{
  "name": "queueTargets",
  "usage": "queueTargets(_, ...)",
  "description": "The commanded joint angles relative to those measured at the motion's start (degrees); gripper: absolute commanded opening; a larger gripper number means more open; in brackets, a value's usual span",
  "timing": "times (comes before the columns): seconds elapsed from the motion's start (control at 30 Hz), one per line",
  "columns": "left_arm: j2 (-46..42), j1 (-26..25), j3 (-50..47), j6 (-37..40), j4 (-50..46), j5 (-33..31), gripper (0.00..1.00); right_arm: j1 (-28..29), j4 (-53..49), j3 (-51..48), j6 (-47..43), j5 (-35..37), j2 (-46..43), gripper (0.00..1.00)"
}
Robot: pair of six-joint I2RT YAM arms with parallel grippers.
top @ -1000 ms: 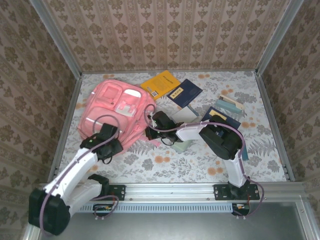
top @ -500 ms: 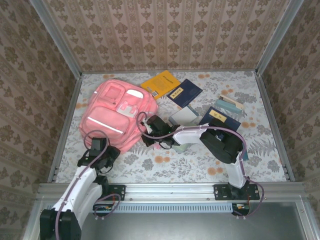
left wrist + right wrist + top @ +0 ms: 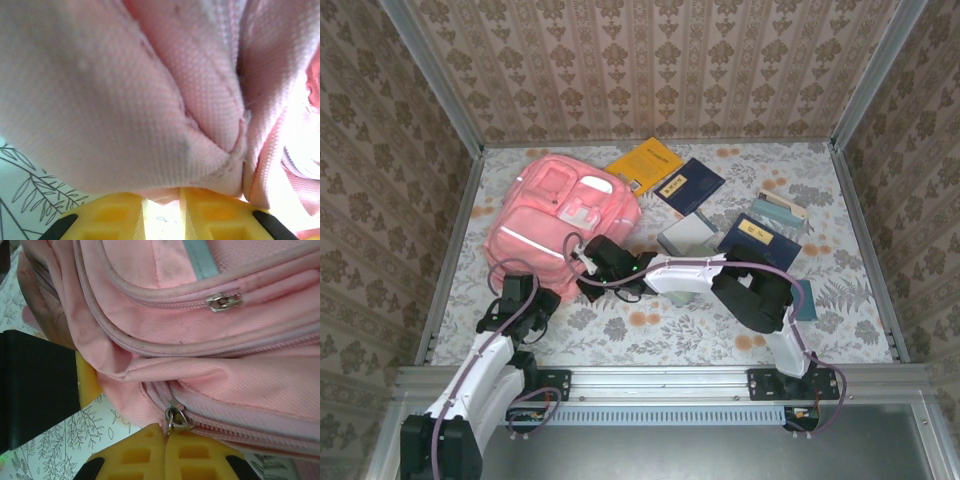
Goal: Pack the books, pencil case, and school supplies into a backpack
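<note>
The pink backpack (image 3: 560, 220) lies flat at the left of the table. My left gripper (image 3: 532, 298) is at its near left corner, slightly open at a fold of pink fabric (image 3: 165, 195), with nothing pinched between the yellow fingers (image 3: 110, 215). My right gripper (image 3: 588, 268) is at the near right edge, shut on the metal zipper pull (image 3: 172, 416) of the main zip. Its fingers (image 3: 200, 455) are pressed together. A yellow-orange book (image 3: 642, 167) and a navy book (image 3: 688, 185) lie beyond the bag. A second navy book (image 3: 760, 238) and a pale mint case (image 3: 778, 208) are at the right.
A whitish-grey pad (image 3: 688, 233) lies between the books, and a teal piece (image 3: 806, 305) sits by the right arm. Papered walls and metal rails close in the table on three sides. A second zipper pull (image 3: 224, 301) shows on an upper pocket.
The right gripper has slid left along the bag's near edge with the zipper pull. The left arm came down and its jaws closed partway at the fabric. The bag shifted slightly.
</note>
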Motion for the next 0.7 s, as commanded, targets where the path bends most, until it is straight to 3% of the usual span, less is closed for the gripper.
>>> queueTargets(0.0, -2.09, -0.68, 2.15, 0.46, 2.68, 2.33, 0.25, 4.3, -0.52, 4.8, -2.05, -7.87, 1.94, 0.0)
queueTargets(0.27, -8.23, 0.92, 11.13, 5.11, -13.21, -0.24, 0.45, 2.41, 2.01, -1.97, -0.89, -4.18, -2.55, 0.0)
queueTargets(0.47, -3.92, 5.01, 18.22, 10.39, -19.27, -1.03, 0.67, -0.33, 2.64, -7.31, -1.78, -3.35, -7.11, 0.0)
queueTargets(0.67, 3.27, 11.01, 24.72, 17.04, -28.09, -6.25, 0.72, -1.23, 2.98, -8.59, -2.07, -3.07, -8.19, 0.0)
